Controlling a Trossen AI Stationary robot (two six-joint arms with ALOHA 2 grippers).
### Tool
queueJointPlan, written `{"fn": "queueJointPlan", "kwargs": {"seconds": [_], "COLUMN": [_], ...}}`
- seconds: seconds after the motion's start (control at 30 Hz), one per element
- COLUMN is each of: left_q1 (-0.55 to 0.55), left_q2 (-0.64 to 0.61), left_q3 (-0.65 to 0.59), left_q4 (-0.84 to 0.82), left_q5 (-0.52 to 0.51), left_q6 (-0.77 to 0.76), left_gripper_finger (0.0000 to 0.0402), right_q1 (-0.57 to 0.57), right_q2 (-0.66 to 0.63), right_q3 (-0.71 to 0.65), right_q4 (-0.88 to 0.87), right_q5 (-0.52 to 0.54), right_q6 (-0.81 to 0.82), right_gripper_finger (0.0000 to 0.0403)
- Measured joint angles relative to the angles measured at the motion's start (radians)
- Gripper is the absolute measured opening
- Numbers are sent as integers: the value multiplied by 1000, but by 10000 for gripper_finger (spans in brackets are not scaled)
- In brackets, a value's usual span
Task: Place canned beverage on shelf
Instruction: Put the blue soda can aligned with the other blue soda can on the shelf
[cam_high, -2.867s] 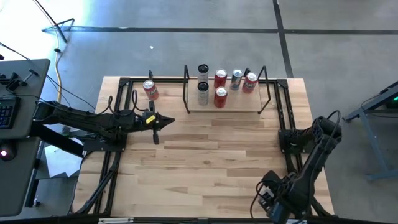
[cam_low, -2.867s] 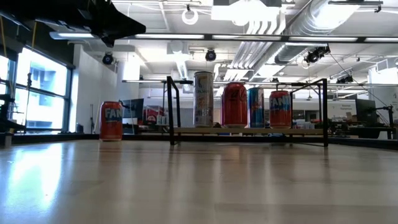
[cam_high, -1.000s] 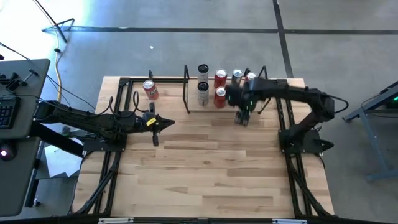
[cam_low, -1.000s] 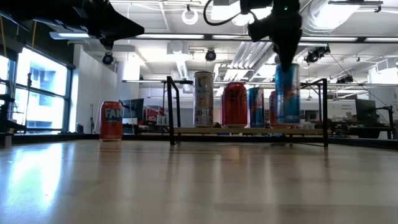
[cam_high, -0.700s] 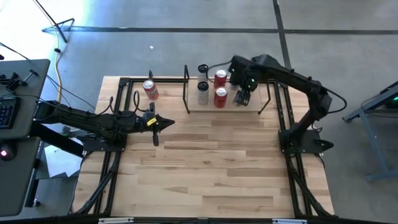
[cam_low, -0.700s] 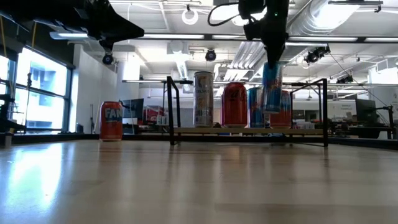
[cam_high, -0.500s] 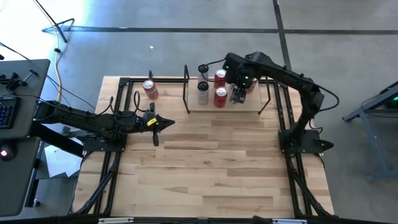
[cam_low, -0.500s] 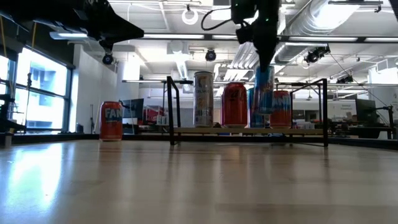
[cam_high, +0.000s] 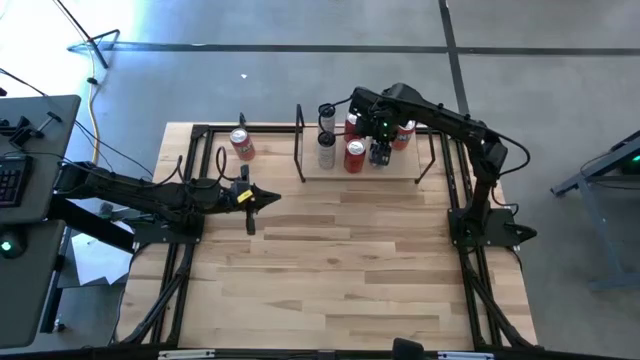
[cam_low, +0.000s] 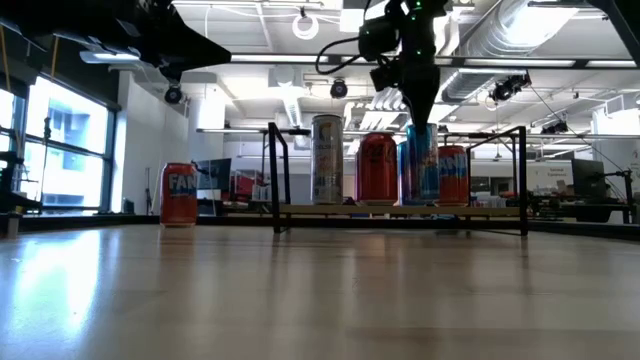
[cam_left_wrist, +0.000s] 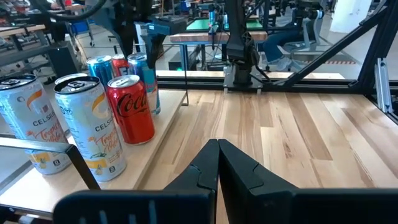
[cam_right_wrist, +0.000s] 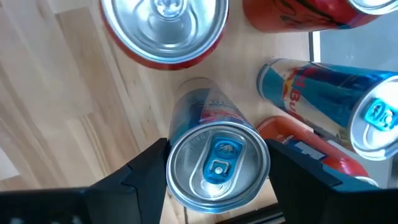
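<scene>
My right gripper (cam_high: 380, 150) is over the shelf (cam_high: 402, 173), shut on a slim blue can (cam_right_wrist: 214, 163); it shows in the low view (cam_low: 419, 165) among the cans standing on the light-wood board. An orange can (cam_high: 241, 143) stands on the table left of the shelf. My left gripper (cam_high: 272, 196) is shut and empty, held above the table left of the shelf's front. My right gripper pinches the blue can's upper side wall (cam_right_wrist: 173, 163), just below the top rim, between its two fingers (cam_right_wrist: 140, 173). The fingers come from above, pointing down. The can stays upright, its base at the shelf board (cam_low: 330, 211); whether it rests there I cannot tell.
On the shelf stand two white cans (cam_high: 326, 150), two red cans (cam_high: 354, 156) and an orange-red can (cam_high: 403, 133), close around the held can. Another blue can (cam_right_wrist: 336, 93) stands right behind it. Black upright rods (cam_high: 300, 140) frame the shelf's ends.
My right gripper has carried the blue can from the table's near right part toward the table's far edge and left, over the board. It then lowered the can, still upright, in among the standing cans. My left arm has kept still.
</scene>
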Motion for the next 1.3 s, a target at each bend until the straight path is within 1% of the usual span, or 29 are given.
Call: {"fn": "queueJointPlan", "kwargs": {"seconds": [0.3,0.57,0.7,1.07,1.17,1.3], "left_q1": [0,0,0,0,0,0], "left_q2": [0,0,0,0,0,0], "left_q3": [0,0,0,0,0,0], "left_q4": [7,4,3,3,3,3], "left_q5": [-1,-2,-2,-3,-3,-4], "left_q6": [-16,-27,-27,-29,-29,-29], "left_gripper_finger": [0,0,0,0,0,0], "right_q1": [-5,-5,-7,-7,-7,-7], "right_q2": [5,5,5,5,5,4], "right_q3": [-1,-1,-1,-1,-1,-1], "right_q4": [40,48,24,11,12,17], "right_q5": [1,-2,-2,-2,-2,1], "right_q6": [-21,-20,32,59,77,96], "right_gripper_finger": [228,242,244,246,254,277]}}
